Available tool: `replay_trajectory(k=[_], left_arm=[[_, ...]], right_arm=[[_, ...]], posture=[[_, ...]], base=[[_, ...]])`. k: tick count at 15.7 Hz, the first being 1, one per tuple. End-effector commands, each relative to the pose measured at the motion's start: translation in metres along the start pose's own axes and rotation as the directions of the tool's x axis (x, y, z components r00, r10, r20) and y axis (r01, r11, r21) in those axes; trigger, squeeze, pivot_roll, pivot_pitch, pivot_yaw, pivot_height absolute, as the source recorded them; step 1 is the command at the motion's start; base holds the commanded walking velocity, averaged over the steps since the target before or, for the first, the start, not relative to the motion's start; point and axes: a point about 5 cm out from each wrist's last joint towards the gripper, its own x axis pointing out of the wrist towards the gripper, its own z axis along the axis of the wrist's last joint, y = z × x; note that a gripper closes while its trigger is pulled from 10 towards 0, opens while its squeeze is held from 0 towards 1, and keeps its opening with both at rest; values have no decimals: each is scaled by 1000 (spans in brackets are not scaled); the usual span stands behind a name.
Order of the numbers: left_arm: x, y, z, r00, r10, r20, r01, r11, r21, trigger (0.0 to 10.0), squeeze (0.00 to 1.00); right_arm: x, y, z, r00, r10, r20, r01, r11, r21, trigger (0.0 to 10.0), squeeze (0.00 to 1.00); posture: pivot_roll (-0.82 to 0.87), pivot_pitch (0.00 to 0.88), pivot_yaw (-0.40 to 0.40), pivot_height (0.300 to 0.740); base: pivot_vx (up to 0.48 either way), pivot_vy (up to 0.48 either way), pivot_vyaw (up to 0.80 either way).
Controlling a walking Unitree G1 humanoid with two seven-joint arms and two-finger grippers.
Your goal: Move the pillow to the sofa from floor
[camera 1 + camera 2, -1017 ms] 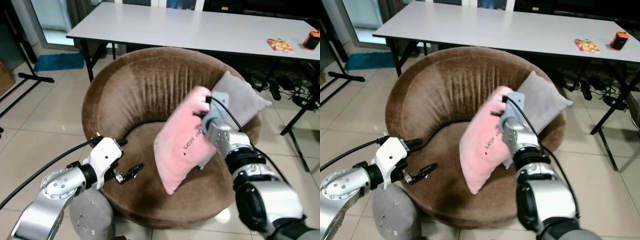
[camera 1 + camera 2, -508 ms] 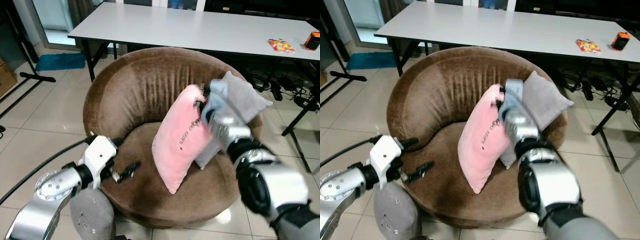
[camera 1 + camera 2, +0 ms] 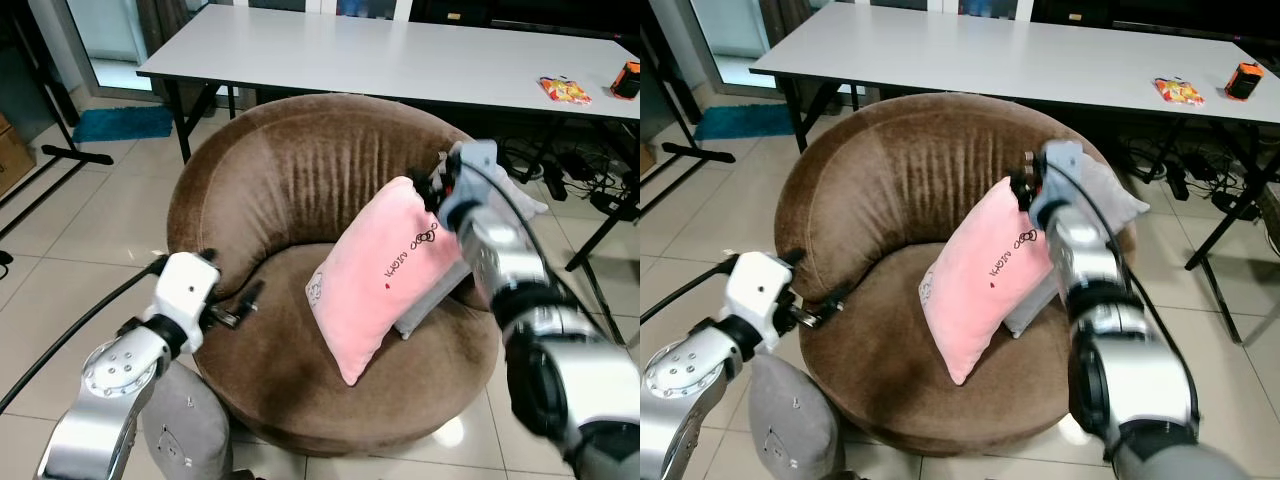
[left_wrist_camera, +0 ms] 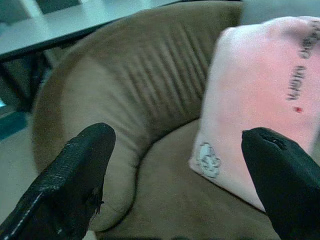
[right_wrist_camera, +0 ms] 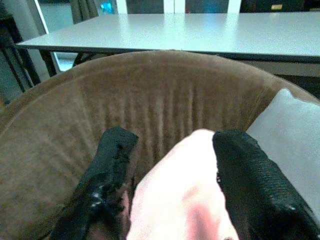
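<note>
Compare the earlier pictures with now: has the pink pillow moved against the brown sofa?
Yes. The pink pillow has tipped toward the robot's right, its top corner nearer the sofa rim, now leaning on the grey cushion; the right gripper flanks that corner.
</note>
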Motion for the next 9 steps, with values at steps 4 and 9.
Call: replay_trajectory(k=[4,9], left_arm=[[-9,0,-3,988,152,-10,-152,988,0,10000,106],[-8,0,-4,982,186,-10,-187,982,-19,10000,0]], right_arm=[[-49,3,-25,995,-99,21,95,984,150,10000,1000],[-95,26,-52,979,-193,-63,199,973,119,10000,106]], posture=[[-11,0,-37,740],[-41,0,-20,740]], base=[[0,0,0],[-64,0,0]])
